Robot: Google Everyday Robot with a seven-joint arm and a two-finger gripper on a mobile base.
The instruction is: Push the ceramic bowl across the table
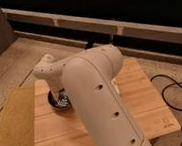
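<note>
Single camera view looking down on the work area. The robot's pale arm (pixel 101 106) fills the centre and lower middle of the frame, its elbow bending towards the left, where the wrist turns downward. The tool (pixel 56 91) hangs from that wrist at centre left, and its lower end meets the ceramic bowl (pixel 64 101) from above, at or just inside the bowl's rim. Whether the tool is apart or together cannot be told. The ceramic bowl, dark and glossy with pale glints inside, sits upright in the left part of the surface (pixel 141 98), near its left edge and directly under the tool. Its right side is covered by the arm. The surface is a light wooden top made of planks running left to right, and its lower middle is hidden by the arm. A yellowish-green mat (pixel 11 133) lies flat on the floor just beside the surface, at lower left. Dark cables (pixel 178 94) loop on the speckled floor (pixel 12 62) at right. Across the top of the frame a pale horizontal rail (pixel 103 24) runs before a dark background.
</note>
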